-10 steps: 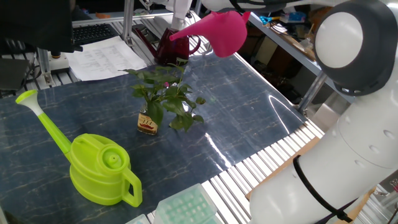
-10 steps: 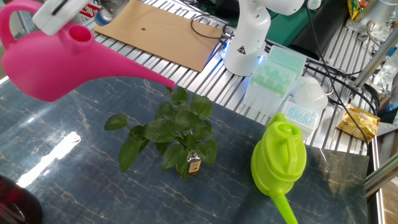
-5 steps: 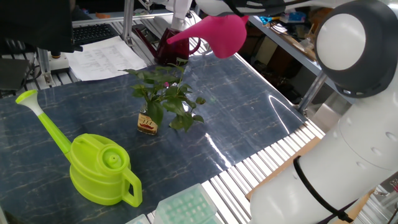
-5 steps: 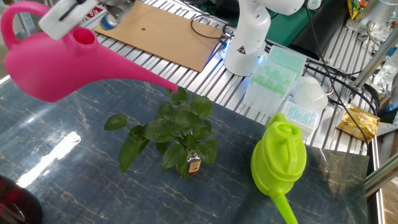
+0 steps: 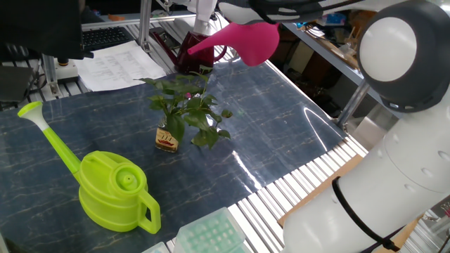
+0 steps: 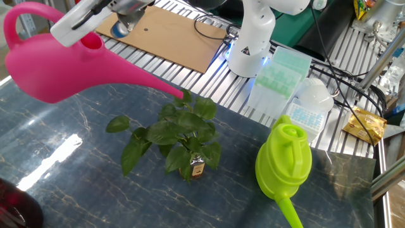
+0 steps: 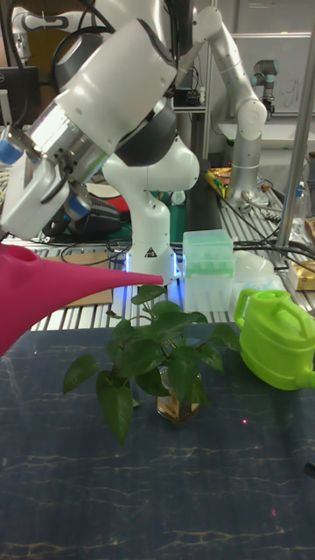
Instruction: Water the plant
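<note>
A pink watering can (image 6: 44, 69) hangs in the air above the table, tilted spout-down. My gripper (image 6: 76, 22) is shut on its top handle. The spout tip (image 6: 183, 96) sits just over the upper leaves of the plant (image 6: 174, 136), a leafy green sprig in a small amber bottle (image 6: 197, 169) on the dark marbled mat. The one fixed view shows the can (image 5: 246, 39) high behind the plant (image 5: 186, 109). In the tall fixed view the spout (image 7: 105, 282) reaches across to the plant (image 7: 157, 359). No water stream shows.
A lime green watering can (image 6: 285, 158) stands on the mat beside the plant. A dark red vessel (image 5: 195, 60) sits behind it. Green tip boxes (image 6: 278, 73), a cardboard sheet (image 6: 158, 31) and the arm's base (image 6: 250, 44) line the mat's edge. Papers (image 5: 116, 63) lie at one corner.
The pink watering can has tipped further forward. Its spout tip has moved down and closer to the plant's top leaves. Plant and green can have not moved.
</note>
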